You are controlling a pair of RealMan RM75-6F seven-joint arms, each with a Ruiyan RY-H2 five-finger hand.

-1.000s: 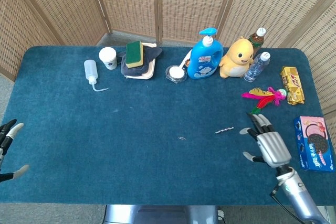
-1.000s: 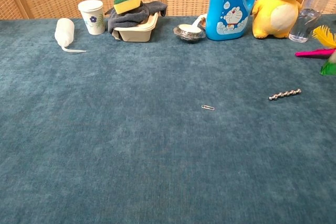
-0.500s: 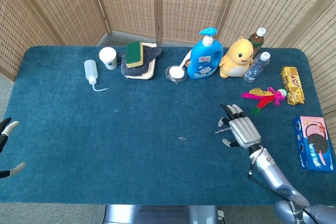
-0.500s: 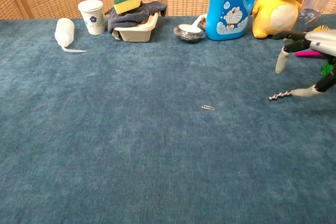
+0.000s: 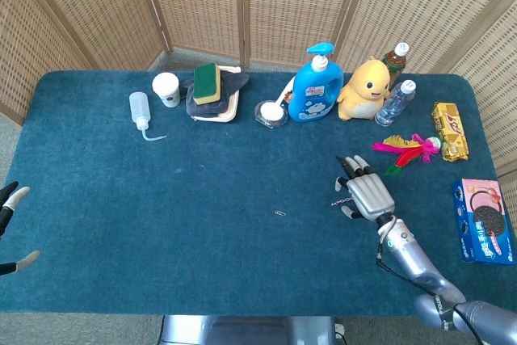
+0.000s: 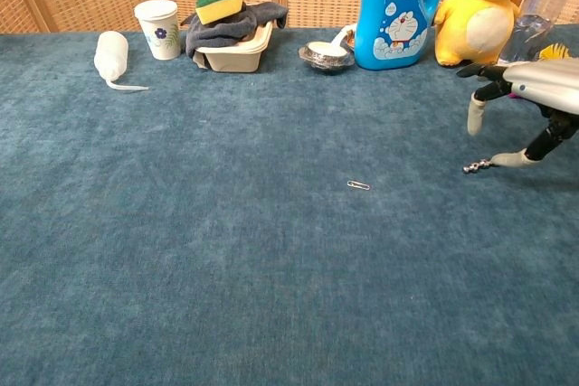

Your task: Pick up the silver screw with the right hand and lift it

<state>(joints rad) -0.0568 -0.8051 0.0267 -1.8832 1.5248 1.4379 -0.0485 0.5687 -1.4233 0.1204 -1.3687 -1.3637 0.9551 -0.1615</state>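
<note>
Silver screw (image 6: 477, 166) shows under spread, empty right hand (image 5: 367, 193) from chest view.

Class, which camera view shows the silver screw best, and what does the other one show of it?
The chest view: the screw lies in plain sight on the table, its end at a fingertip of the right hand. In the head view the hand covers one end of it at most; the rest shows.

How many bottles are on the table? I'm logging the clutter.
4: a white squeeze bottle far left, a blue pump bottle at centre back, and a white-capped brown bottle and a clear water bottle beside the yellow toy.
</note>
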